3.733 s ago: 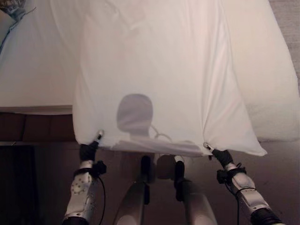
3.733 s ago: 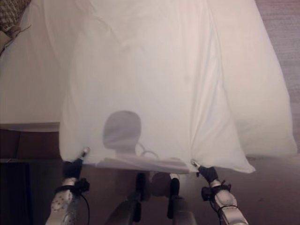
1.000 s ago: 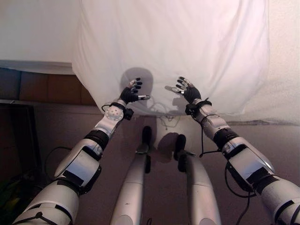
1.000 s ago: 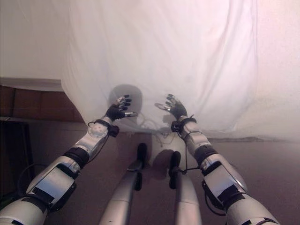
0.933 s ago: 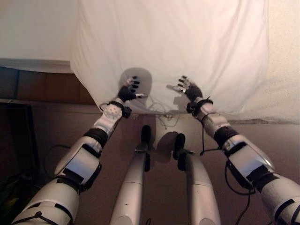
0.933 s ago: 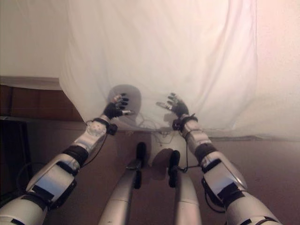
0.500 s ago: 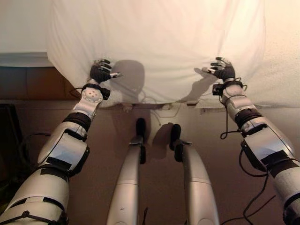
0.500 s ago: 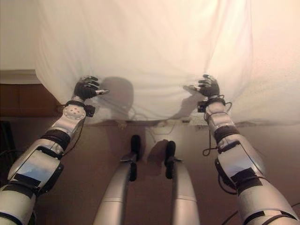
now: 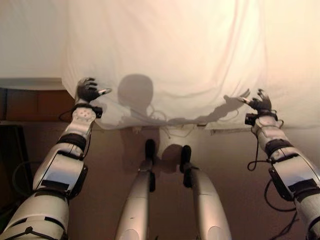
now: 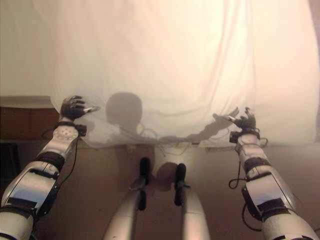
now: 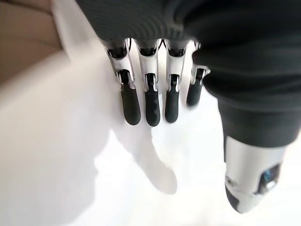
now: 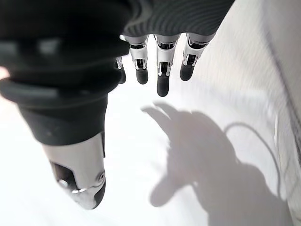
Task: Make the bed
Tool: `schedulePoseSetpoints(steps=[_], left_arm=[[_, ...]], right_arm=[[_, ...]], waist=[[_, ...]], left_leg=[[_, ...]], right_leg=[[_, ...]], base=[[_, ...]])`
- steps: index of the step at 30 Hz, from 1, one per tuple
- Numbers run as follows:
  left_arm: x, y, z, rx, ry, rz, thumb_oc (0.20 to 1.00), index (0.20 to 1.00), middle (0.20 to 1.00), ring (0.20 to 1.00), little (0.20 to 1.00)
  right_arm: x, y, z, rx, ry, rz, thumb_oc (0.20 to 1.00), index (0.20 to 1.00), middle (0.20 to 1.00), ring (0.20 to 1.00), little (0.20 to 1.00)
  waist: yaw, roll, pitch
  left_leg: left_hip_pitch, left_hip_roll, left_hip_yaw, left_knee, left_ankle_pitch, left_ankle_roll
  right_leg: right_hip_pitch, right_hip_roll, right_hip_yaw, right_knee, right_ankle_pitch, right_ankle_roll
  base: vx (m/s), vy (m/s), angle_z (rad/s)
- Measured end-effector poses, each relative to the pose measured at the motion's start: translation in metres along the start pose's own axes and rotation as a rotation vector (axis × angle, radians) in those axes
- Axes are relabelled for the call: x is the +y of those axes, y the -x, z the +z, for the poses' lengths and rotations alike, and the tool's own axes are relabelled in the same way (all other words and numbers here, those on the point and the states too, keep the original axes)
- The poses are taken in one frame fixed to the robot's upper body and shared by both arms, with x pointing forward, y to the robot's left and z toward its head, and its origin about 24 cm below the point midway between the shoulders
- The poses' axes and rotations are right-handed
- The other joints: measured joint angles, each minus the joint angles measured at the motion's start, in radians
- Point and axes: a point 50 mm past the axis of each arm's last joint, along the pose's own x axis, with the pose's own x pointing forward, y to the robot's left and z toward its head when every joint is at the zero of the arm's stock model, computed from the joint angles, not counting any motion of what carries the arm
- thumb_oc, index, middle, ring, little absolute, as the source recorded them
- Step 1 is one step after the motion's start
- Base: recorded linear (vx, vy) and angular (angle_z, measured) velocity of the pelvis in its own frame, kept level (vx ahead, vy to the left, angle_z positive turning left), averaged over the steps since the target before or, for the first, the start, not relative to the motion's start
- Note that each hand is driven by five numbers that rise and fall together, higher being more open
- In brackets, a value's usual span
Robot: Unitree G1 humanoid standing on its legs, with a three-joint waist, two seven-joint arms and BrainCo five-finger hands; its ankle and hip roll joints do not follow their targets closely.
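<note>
A white sheet (image 9: 165, 50) lies spread over the bed and hangs over its near edge. My left hand (image 9: 86, 90) is raised at the sheet's lower left corner, and my right hand (image 9: 260, 104) at its lower right edge. Both hands are open, with nothing held. In the left wrist view the straight fingers (image 11: 146, 101) hover just off the white cloth (image 11: 56, 155) and cast a shadow on it. The right wrist view shows the same: straight fingers (image 12: 160, 75) over the cloth (image 12: 225, 94).
The white mattress (image 9: 25, 45) shows bare to the left of the sheet, with the brown bed base (image 9: 35, 102) under it. A textured white cover (image 9: 300, 50) lies to the right. Brown floor (image 9: 230, 160) stretches below, and a dark object (image 9: 7, 150) stands at the lower left.
Both hands let go of the sheet's corners earlier. In the last second they moved apart from the middle of the hanging edge out to its two ends, still open. The camera shifted too.
</note>
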Motion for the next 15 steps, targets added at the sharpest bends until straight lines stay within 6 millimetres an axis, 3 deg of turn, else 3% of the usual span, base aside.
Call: schedulePoseSetpoints(steps=[3,4,6,10,11,13,15], left_arm=[[-0.009,0.025,-0.049,0.124,0.042,-0.025,1.000,1.000,1.000,1.000,1.000],[-0.019,0.040,-0.071,0.188,0.048,-0.061,1.000,1.000,1.000,1.000,1.000],[-0.030,0.059,-0.095,0.261,0.060,-0.099,1.000,1.000,1.000,1.000,1.000],[-0.040,0.089,-0.122,0.323,0.090,-0.149,1.000,1.000,1.000,1.000,1.000],[-0.046,0.095,-0.121,0.305,0.129,-0.164,1.000,1.000,1.000,1.000,1.000],[-0.059,0.128,-0.142,0.344,0.113,-0.250,1.000,1.000,1.000,1.000,1.000],[-0.061,0.151,-0.158,0.373,0.063,-0.312,1.000,1.000,1.000,1.000,1.000]], right_arm=[[-0.008,0.011,-0.038,0.089,-0.031,-0.019,1.000,1.000,1.000,1.000,1.000],[-0.014,0.019,-0.059,0.142,-0.008,-0.025,1.000,1.000,1.000,1.000,1.000],[-0.024,0.029,-0.085,0.209,0.026,-0.034,1.000,1.000,1.000,1.000,1.000],[-0.023,0.045,-0.112,0.266,0.041,-0.001,1.000,1.000,1.000,1.000,1.000],[-0.021,0.050,-0.118,0.274,0.035,0.015,1.000,1.000,1.000,1.000,1.000],[-0.024,0.075,-0.153,0.367,0.059,0.040,1.000,1.000,1.000,1.000,1.000],[-0.019,0.093,-0.173,0.415,0.072,0.082,1.000,1.000,1.000,1.000,1.000]], waist=[[0.003,0.016,-0.022],[0.002,0.032,-0.070],[0.005,0.052,-0.141],[0.015,0.070,-0.173],[0.019,0.069,-0.175],[0.026,0.071,-0.232],[0.025,0.064,-0.276]], left_leg=[[0.128,0.010,-0.002,-0.072,0.007,-0.004],[0.143,0.013,-0.010,-0.092,0.007,-0.004],[0.146,0.016,-0.011,-0.115,0.008,-0.005],[0.213,0.019,-0.012,-0.149,0.008,-0.009],[0.244,0.020,-0.011,-0.165,0.010,-0.010],[0.287,0.019,-0.017,-0.194,0.010,-0.011],[0.308,0.018,-0.019,-0.197,0.003,-0.020]], right_leg=[[0.147,0.019,-0.008,-0.109,0.021,0.004],[0.174,0.024,-0.016,-0.152,0.030,0.005],[0.195,0.034,-0.022,-0.209,0.051,0.005],[0.291,0.045,-0.030,-0.301,0.080,0.005],[0.329,0.048,-0.028,-0.334,0.091,0.006],[0.394,0.053,-0.030,-0.398,0.106,0.007],[0.420,0.055,-0.024,-0.412,0.101,0.010]], base=[[0.13,-0.060,-0.01],[0.07,-0.039,0.07],[0.07,-0.040,0.06],[0.08,-0.038,0.02],[0.06,-0.010,0.05],[0.06,-0.002,0.10],[0.07,0.029,0.09]])
